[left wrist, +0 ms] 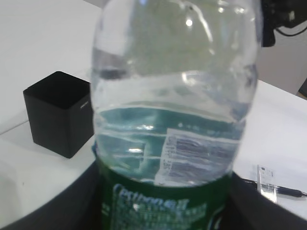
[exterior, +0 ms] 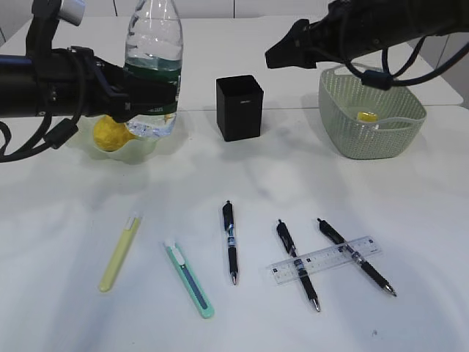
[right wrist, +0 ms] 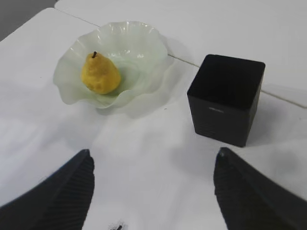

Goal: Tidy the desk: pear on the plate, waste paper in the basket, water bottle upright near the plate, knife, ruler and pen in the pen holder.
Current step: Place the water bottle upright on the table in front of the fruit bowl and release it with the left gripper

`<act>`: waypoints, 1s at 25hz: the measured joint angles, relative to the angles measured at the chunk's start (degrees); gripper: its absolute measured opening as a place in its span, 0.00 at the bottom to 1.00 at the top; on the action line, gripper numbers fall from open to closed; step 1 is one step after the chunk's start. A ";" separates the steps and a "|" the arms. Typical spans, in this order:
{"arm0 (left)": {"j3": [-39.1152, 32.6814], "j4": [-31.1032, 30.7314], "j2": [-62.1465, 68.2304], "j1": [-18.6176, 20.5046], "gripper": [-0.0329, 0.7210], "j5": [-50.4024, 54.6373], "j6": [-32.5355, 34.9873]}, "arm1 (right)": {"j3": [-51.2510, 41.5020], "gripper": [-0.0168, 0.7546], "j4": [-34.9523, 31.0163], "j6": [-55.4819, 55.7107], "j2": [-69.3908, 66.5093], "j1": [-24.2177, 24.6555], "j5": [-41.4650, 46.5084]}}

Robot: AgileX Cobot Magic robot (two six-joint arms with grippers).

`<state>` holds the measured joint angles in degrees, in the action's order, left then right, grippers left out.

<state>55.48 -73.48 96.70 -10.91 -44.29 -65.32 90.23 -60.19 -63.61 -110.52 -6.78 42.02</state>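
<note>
Left hand [exterior: 150, 95] clenched the water bottle [exterior: 152, 66] upright, lifted just right of the plate [exterior: 143, 150] — right hand [exterior: 282, 53] released, moving beside the basket [exterior: 370, 117].

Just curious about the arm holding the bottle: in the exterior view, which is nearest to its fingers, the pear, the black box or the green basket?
1. Pear: just below the left fingers.
2. Black box: middle of the desk.
3. Green basket: far right.

Bright, even overhead light — shadows on the desk [exterior: 242, 176] stay soft and faint. Glare spots dot the bottle [left wrist: 175, 120], blurred up close; the right wrist view's fingers [right wrist: 62, 191] look soft.
</note>
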 joint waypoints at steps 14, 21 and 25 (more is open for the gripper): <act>0.00 -0.52 0.00 0.00 0.54 3.04 0.00 | -5.46 0.77 1.62 9.68 0.00 0.20 -9.58; 0.00 -0.52 0.00 0.00 0.54 3.04 0.00 | -5.55 0.77 8.35 22.79 0.00 1.58 -11.82; 0.00 -0.52 0.00 0.00 0.54 3.04 0.00 | -5.55 0.77 11.70 28.55 0.00 2.89 -11.96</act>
<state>55.48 -74.01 96.70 -10.91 -41.25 -65.32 84.68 -48.49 -35.07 -110.52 -3.89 30.06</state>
